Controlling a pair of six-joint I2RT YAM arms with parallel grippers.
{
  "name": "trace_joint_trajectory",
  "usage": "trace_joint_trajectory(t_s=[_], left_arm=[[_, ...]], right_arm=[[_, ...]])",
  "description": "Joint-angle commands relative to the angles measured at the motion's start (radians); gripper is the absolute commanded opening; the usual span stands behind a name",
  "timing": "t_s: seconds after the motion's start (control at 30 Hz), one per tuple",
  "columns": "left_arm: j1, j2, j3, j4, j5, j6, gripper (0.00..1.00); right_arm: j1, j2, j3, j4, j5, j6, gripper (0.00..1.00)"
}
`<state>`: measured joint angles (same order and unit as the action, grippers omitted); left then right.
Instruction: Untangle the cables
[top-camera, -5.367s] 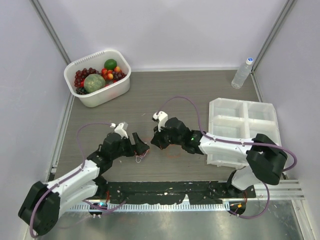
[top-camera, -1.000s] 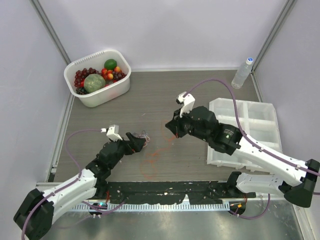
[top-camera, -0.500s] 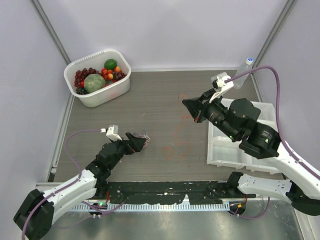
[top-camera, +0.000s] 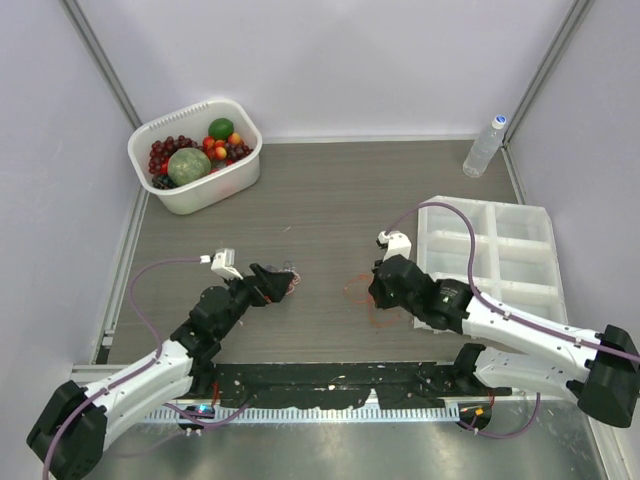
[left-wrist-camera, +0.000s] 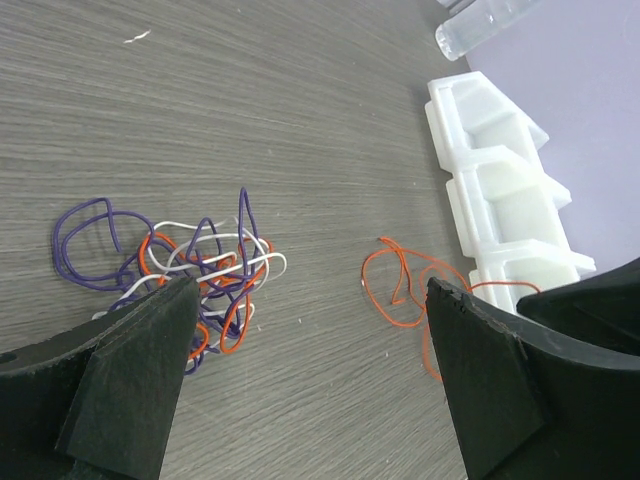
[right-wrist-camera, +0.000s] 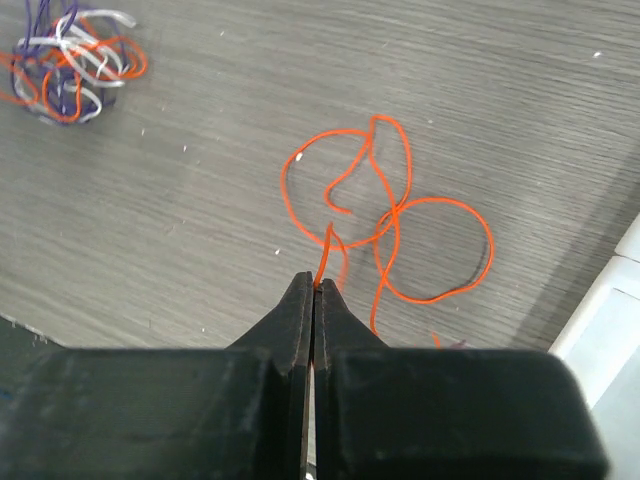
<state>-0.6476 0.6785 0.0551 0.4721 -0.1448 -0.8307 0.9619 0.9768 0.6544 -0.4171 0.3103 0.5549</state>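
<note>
A small tangle of purple, white and orange cables (left-wrist-camera: 205, 268) lies on the table just ahead of my left gripper (left-wrist-camera: 310, 370). That gripper is open wide and holds nothing; the tangle sits by its left finger (left-wrist-camera: 130, 375). From above, the tangle (top-camera: 291, 272) is at the tips of the left gripper (top-camera: 272, 285). A single orange cable (right-wrist-camera: 395, 215) lies apart in loose loops on the table, with one end pinched in my right gripper (right-wrist-camera: 314, 283), which is shut and low over the table. The top view shows this orange cable (top-camera: 353, 290) beside the right gripper (top-camera: 373, 294).
A white compartment tray (top-camera: 500, 262) lies right of the orange cable, close behind the right arm, and shows in the left wrist view as well (left-wrist-camera: 500, 195). A white basket of fruit (top-camera: 196, 190) stands far left. A clear bottle (top-camera: 484, 146) stands at the back right.
My right arm swung up and back with the orange cable, then came down low near the tray; the cable now rests in loops. The left gripper stayed by the tangle, opening slightly wider.
</note>
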Motion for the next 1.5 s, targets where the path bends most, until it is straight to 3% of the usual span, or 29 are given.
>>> trace_joint_trajectory(t_s=[0.0, 0.13, 0.23, 0.3, 0.37, 0.43, 0.5, 0.83, 1.17, 1.37, 1.47], left_arm=[[0.002, 0.030, -0.034, 0.086, 0.014, 0.018, 1.00], [0.003, 0.032, -0.034, 0.089, 0.022, 0.024, 1.00], [0.003, 0.027, -0.038, 0.092, 0.027, 0.022, 1.00], [0.003, 0.026, -0.038, 0.092, 0.028, 0.024, 1.00], [0.003, 0.029, -0.038, 0.100, 0.033, 0.028, 1.00], [0.002, 0.035, -0.038, 0.108, 0.039, 0.030, 1.00], [0.003, 0.042, -0.041, 0.121, 0.047, 0.030, 1.00], [0.003, 0.050, -0.032, 0.119, 0.056, 0.035, 1.00], [0.002, 0.041, -0.020, 0.077, 0.050, 0.033, 1.00], [0.003, 0.053, -0.017, 0.080, 0.051, 0.033, 1.00], [0.003, 0.064, -0.015, 0.088, 0.053, 0.031, 1.00]], right_arm=[[-0.035, 0.031, 0.025, 0.028, 0.062, 0.099, 0.01], [-0.051, 0.112, 0.042, 0.005, 0.047, 0.117, 0.01], [-0.052, 0.177, 0.057, -0.043, 0.071, 0.126, 0.11], [-0.052, 0.195, 0.065, -0.055, 0.078, 0.120, 0.44], [-0.055, 0.203, 0.068, -0.055, 0.085, 0.120, 0.65], [-0.057, 0.207, 0.070, -0.046, 0.093, 0.117, 0.77], [-0.060, 0.218, 0.073, -0.046, 0.113, 0.116, 0.82], [-0.088, 0.365, 0.102, -0.031, 0.159, 0.123, 0.84], [-0.123, 0.335, -0.010, 0.037, 0.179, 0.272, 0.82], [-0.120, 0.387, -0.053, 0.084, 0.196, 0.287, 0.73], [-0.120, 0.424, -0.065, 0.113, 0.197, 0.287, 0.63]])
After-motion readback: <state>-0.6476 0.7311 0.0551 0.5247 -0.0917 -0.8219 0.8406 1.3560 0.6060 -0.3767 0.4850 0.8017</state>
